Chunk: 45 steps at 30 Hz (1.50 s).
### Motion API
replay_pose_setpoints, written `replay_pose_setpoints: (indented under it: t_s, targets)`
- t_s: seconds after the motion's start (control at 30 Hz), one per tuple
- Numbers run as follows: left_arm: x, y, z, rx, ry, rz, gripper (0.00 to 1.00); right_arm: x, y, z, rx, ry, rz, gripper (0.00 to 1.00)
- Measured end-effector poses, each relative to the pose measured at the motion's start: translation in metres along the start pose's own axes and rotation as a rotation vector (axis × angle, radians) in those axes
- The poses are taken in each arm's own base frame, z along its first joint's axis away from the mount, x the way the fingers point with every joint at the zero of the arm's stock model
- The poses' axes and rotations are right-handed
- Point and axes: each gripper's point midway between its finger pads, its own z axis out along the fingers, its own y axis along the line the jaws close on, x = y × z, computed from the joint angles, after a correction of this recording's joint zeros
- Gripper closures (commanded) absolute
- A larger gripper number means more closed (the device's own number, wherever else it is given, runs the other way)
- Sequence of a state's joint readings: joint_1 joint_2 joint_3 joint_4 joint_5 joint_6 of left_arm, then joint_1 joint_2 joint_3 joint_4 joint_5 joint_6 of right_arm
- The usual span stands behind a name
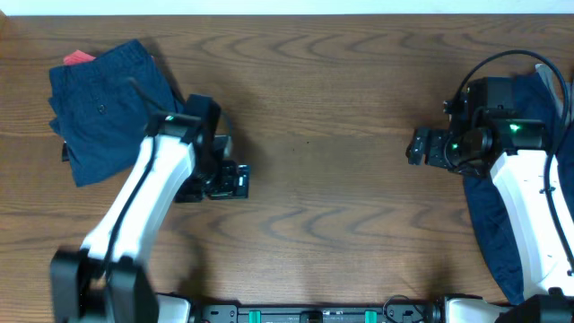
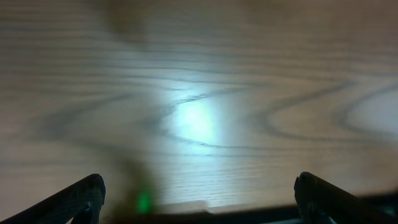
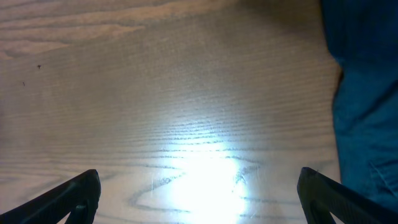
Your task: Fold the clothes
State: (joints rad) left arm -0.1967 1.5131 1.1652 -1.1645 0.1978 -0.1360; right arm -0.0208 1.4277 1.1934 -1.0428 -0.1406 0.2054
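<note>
A folded pair of dark navy shorts (image 1: 106, 106) with a small button lies at the table's far left, a bit of red fabric (image 1: 78, 57) showing under its top edge. A second navy garment (image 1: 502, 229) lies unfolded along the right edge, partly under the right arm; it also shows in the right wrist view (image 3: 367, 106). My left gripper (image 1: 240, 179) is open and empty over bare wood right of the shorts (image 2: 198, 202). My right gripper (image 1: 414, 148) is open and empty over bare wood left of the second garment (image 3: 199, 199).
The wooden table (image 1: 323, 108) spans the view. The arm bases stand along the front edge (image 1: 323, 314). A black cable (image 1: 502, 63) loops above the right arm.
</note>
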Motion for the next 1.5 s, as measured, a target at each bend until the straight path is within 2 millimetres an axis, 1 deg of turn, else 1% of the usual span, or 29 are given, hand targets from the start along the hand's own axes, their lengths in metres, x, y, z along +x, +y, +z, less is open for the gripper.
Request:
replay_pose_setpoints:
  t_s: [0.07, 0.13, 0.23, 0.3, 0.33, 0.37, 0.43, 0.5, 0.6, 0.7, 0.83, 1.03, 1.2, 1.5]
  targets:
    - [0.0, 0.005, -0.021, -0.026, -0.094, -0.012, 0.02, 0.001, 0.0, -0.006, -0.002, -0.012, -0.001, 0.01]
    - [0.001, 0.007, -0.043, -0.032, -0.204, -0.013, 0.02, 0.0, 0.002, -0.019, -0.012, -0.062, -0.005, 0.01]
    - [0.001, 0.006, -0.085, -0.017, -0.416, -0.005, 0.02, -0.009, 0.007, -0.044, -0.041, -0.22, -0.014, 0.01]
    - [0.008, 0.005, -0.115, -0.003, -0.574, 0.004, 0.02, -0.011, 0.008, -0.065, -0.053, -0.365, -0.025, 0.01]
    - [0.012, 0.006, -0.123, 0.002, -0.623, 0.005, 0.02, -0.011, 0.008, -0.072, -0.057, -0.412, -0.026, 0.01]
    - [0.019, 0.006, -0.134, 0.014, -0.692, 0.002, 0.02, -0.006, 0.007, -0.081, -0.062, -0.483, -0.024, 0.01]
    - [0.034, 0.011, -0.147, 0.03, -0.802, -0.001, 0.02, 0.006, 0.002, -0.088, -0.066, -0.553, -0.013, 0.01]
    - [0.047, 0.015, -0.151, 0.041, -0.878, -0.006, 0.02, 0.021, -0.004, -0.09, -0.063, -0.601, 0.001, 0.01]
    - [0.057, 0.02, -0.151, 0.057, -0.951, -0.014, 0.02, 0.039, -0.011, -0.085, -0.066, -0.638, 0.01, 0.01]
    - [0.061, 0.022, -0.151, 0.063, -0.974, -0.021, 0.02, 0.054, -0.017, -0.077, -0.054, -0.624, 0.019, 0.01]
    - [0.064, 0.023, -0.151, 0.062, -0.984, -0.023, 0.02, 0.075, -0.024, -0.065, -0.03, -0.54, 0.034, 0.01]
    - [0.065, 0.025, -0.15, 0.053, -0.976, -0.027, 0.02, 0.099, -0.031, -0.052, -0.001, -0.432, 0.048, 0.01]
    - [0.065, 0.025, -0.15, 0.053, -0.976, -0.028, 0.02, 0.109, -0.034, -0.048, 0.011, -0.388, 0.054, 0.01]
    - [0.065, 0.025, -0.15, 0.053, -0.976, -0.028, 0.02, 0.109, -0.035, -0.048, 0.02, -0.391, 0.05, 0.01]
